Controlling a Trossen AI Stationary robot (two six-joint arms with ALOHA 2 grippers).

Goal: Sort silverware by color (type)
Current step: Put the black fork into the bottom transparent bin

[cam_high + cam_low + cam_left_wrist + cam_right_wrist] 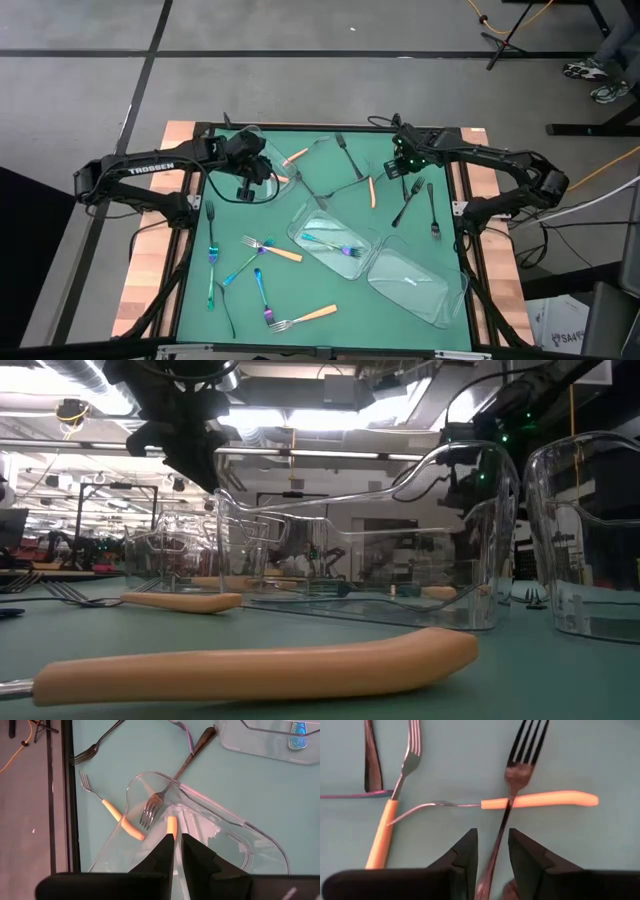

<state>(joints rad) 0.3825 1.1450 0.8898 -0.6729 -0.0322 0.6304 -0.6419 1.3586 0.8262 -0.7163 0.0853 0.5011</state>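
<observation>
Left gripper (175, 842): jaws nearly closed, thin gap, above the end of an orange handle (171, 826) inside the clear tray (260, 847) at the table's far-left corner. In the high view this gripper (248, 172) sits over that tray (262, 135), arm coming in from the left edge. Beside the tray, per left wrist view: a dark metal fork (172, 780), tines seen through the clear wall; a 2nd orange-handled fork (111, 812) lies there too, handle end seen through the wall, head on the green mat (400, 310).

Right gripper (492, 852): jaws parted, straddling the handle of a dark fork (512, 780); can't tell if the pads touch it. That fork crosses over an orange-handled utensil (540, 799) lying flat on the mat. Beside it another orange-handled fork (395, 805); a dark handle (370, 757) and a blue-purple strip (352, 796) at the frame edge. High view puts the right gripper (402, 163) far-right of centre, above the dark forks there (408, 200).

Rest of the silverware, high view: middle tray (300, 228) holds iridescent pieces (335, 245); near-right tray (440, 305) holds no utensil that I can make out. Loose on the mat at left: orange fork (272, 248), orange fork (305, 317) near front edge, iridescent pieces (212, 262) + (262, 295), dark fork (345, 152) at far centre.

Low view: orange handle (260, 665) close to the lens, another (180, 601) behind it.
</observation>
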